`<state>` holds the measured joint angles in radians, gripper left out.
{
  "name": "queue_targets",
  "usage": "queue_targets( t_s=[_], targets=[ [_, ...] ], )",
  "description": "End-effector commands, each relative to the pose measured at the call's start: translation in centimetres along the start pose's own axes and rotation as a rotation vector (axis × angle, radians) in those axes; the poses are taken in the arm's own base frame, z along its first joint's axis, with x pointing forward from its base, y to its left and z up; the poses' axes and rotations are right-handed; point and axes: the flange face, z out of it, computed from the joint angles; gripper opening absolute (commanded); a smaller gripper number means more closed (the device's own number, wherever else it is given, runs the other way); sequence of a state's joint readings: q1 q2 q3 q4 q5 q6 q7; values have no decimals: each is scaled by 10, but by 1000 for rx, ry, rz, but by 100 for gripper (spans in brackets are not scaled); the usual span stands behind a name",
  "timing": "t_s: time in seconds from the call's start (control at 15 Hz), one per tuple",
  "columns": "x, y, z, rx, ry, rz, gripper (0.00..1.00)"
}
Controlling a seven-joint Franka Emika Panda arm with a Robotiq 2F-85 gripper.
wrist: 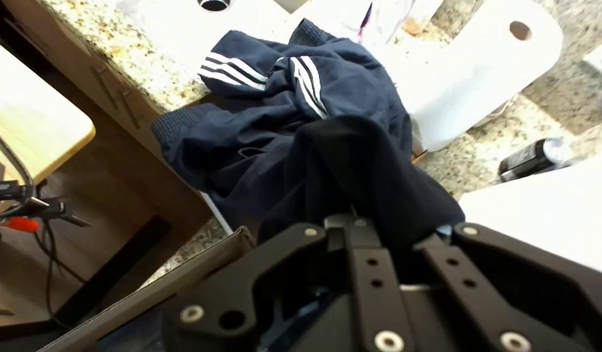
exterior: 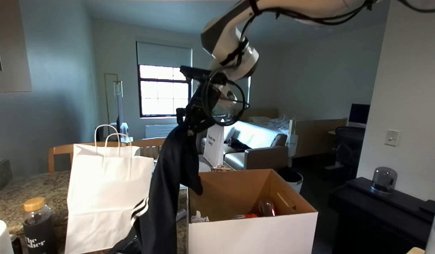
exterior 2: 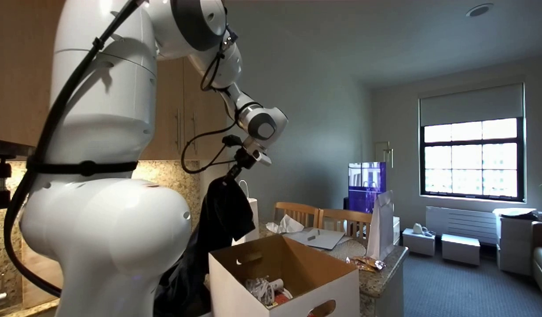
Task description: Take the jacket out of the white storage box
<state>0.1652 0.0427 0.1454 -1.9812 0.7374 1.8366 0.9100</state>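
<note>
One black jacket point(exterior: 170, 176): gathered at the top and hung beside the white storage box point(exterior: 252, 236), outside its wall; white-striped lower folds lay heaped at the edge of the granite worktop point(exterior: 19, 187).
Fingers point(wrist: 386, 308): gripped a bunch of the jacket, cloth between them; depth of hold unclear.
Box contents: white tangle point(exterior 2: 258, 288), perhaps cord, and a red item point(exterior: 251, 215); no jacket cloth seen among them.
Stage, judged: lift-out nearly done; laying down remained.
Slip: likeliest trouble; long slack cloth hung below what looked a small pinch, so a sharp lift risked pulling it free.
Rim: in an exterior view a loose fold point(exterior: 194, 181) showed against the box mouth, over it or short of it unclear; a swing that way risked a snag, or cloth dropping back in.
White paper shopping bag point(exterior: 108, 197): stood near the jacket, touching or not unclear; looked light, so a sideways drag risked toppling it.
Ribbed cuff point(wrist: 176, 122): seemed to reach past the worktop's edge; letting go with weight on that side risked the jacket sliding off.
</note>
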Motion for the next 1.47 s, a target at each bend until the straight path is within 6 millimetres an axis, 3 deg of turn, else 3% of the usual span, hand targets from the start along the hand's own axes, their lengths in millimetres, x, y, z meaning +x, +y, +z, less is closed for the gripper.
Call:
queue_targets(
  t_s=[0.0,0.13,0.27,0.4,0.67,0.73,0.87,1.07,1.4],
  targets=[
    [-98,7,-3,7,50,-193,1],
    [-146,2,12,-20,49,-303,1],
    [-179,1,40,-72,14,-406,1],
    [-186,0,75,-160,-9,-490,1],
    [-155,-17,128,-226,-93,-416,1],
    [-147,-20,140,-243,-98,-401,30],
    [-134,-23,154,-284,-150,-406,35],
    [-116,-24,167,-327,-214,-347,55],
    [-103,-12,206,-491,-269,-294,87]
  ],
)
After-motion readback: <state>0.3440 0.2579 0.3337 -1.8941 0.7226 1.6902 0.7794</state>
